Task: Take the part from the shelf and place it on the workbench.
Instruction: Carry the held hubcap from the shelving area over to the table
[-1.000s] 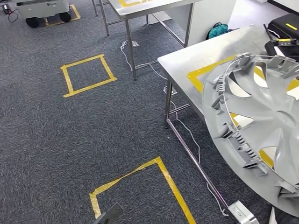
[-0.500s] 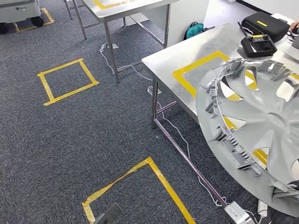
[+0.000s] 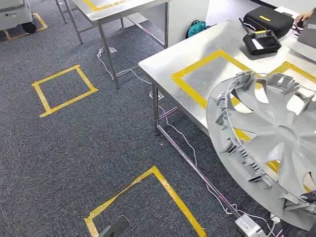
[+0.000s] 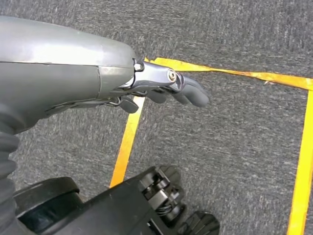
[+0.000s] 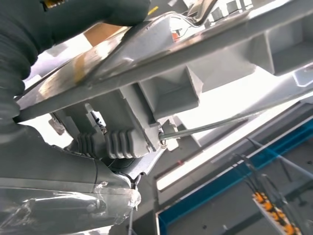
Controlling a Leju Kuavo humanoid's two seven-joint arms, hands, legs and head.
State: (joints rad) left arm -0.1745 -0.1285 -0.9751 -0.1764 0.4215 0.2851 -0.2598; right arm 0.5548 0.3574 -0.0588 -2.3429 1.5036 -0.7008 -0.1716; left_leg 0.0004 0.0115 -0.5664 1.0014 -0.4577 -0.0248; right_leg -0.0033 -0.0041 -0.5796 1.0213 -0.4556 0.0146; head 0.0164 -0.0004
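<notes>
Floor: grey carpet marked with yellow tape squares; a second steel table stands farther off.
Counter: steel counter ahead on the right, carrying yellow tape frames as placement marks.
Part: grey wheel cover, inner side with clips facing up, held tilted with its rim over the near edge of the counter and overlapping a tape frame. Not yet set down.
Right hand: right hand grips the wheel cover from below at its rim, as seen in the right wrist view.
Left hand: left hand hangs above the carpet beside a tape line, fingers extended and apart, holding nothing.
Change: over the last second the whole head view has shifted, so the camera has turned; the counter now sits nearer the picture centre and more of its surface and tape frames show. The wheel cover keeps its place on the right.
Meaning: judged as the approach stage; carry nearly done, lowering and release remain.
Other things: black case and black controller on the far part of the counter; a person's hand at the far edge; white cables and a power brick on the floor under the counter.
Obstruction: the counter leg and floor cables lie on the walking path; the controller sits just beyond the frames.
</notes>
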